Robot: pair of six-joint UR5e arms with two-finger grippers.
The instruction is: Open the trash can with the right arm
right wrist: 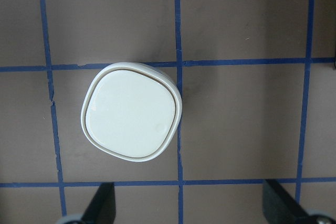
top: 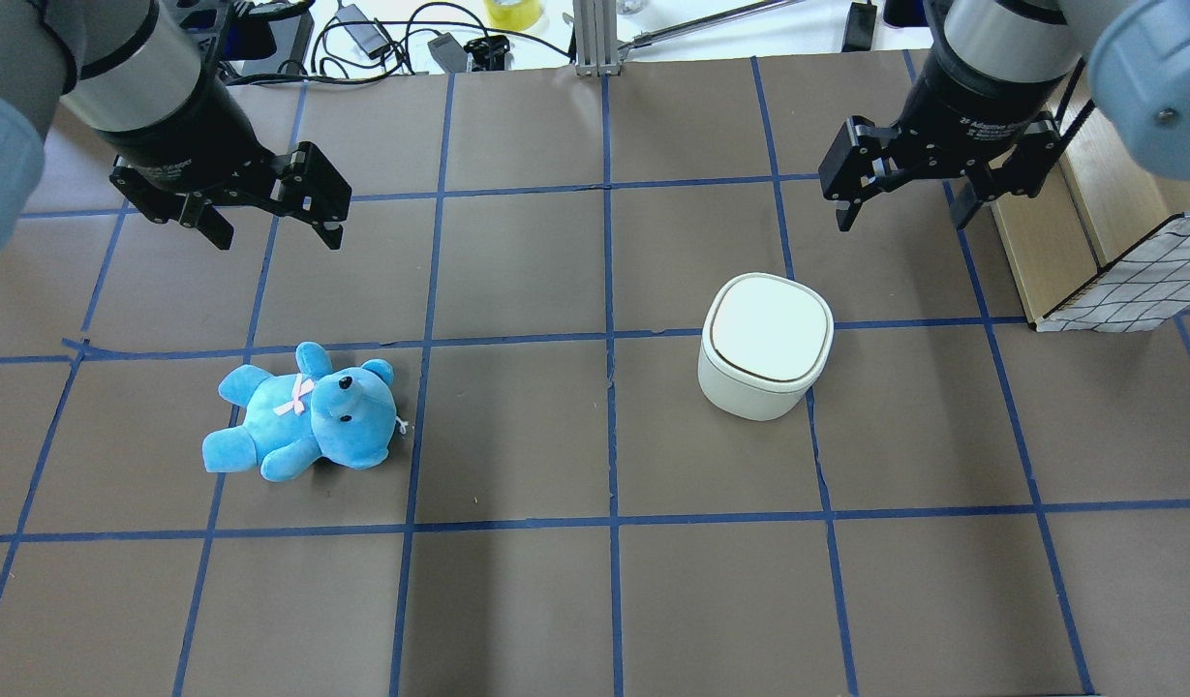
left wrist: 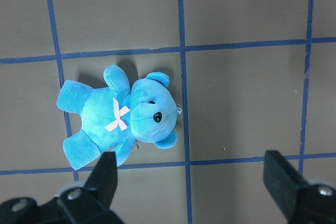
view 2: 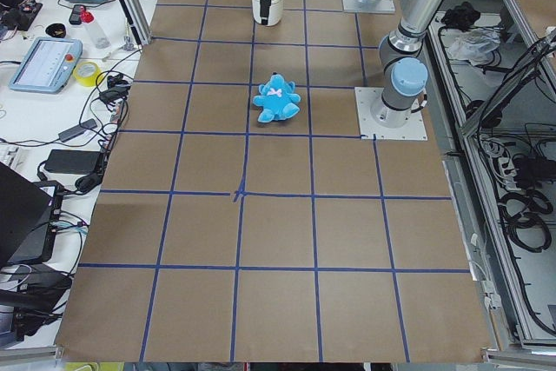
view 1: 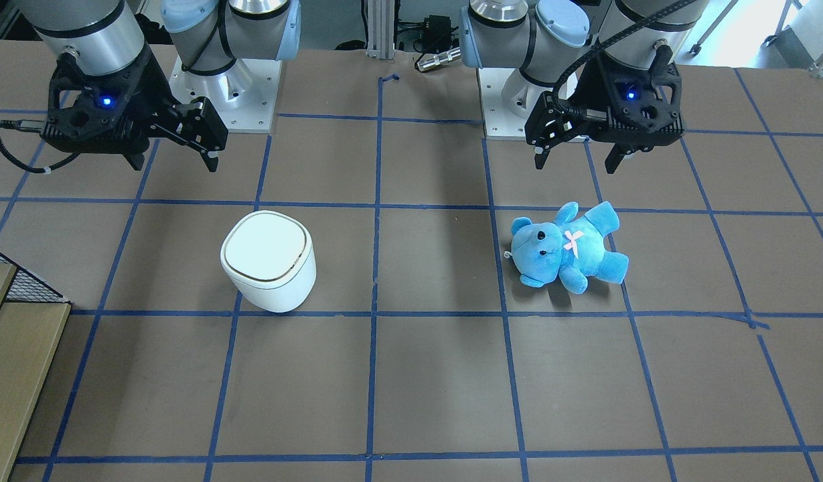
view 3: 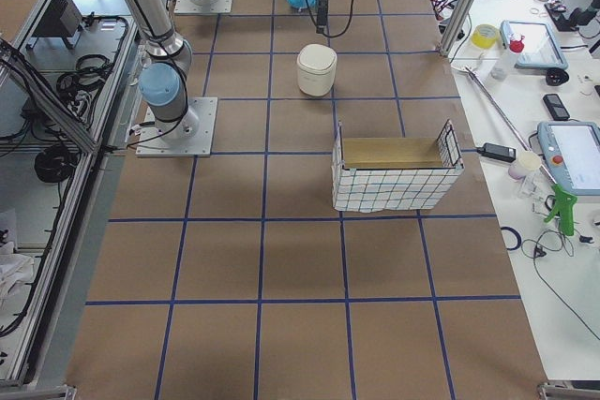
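Right fingers (right wrist: 102,203) apart, bases cropped; trash can (right wrist: 131,113) lid shut; left fingers (left wrist: 106,176) apart; right wrist print (top: 987,124) partly readable: "Adaptive".

Trash can (top: 766,334) shut, upright; R arm (top: 999,44) aloft.
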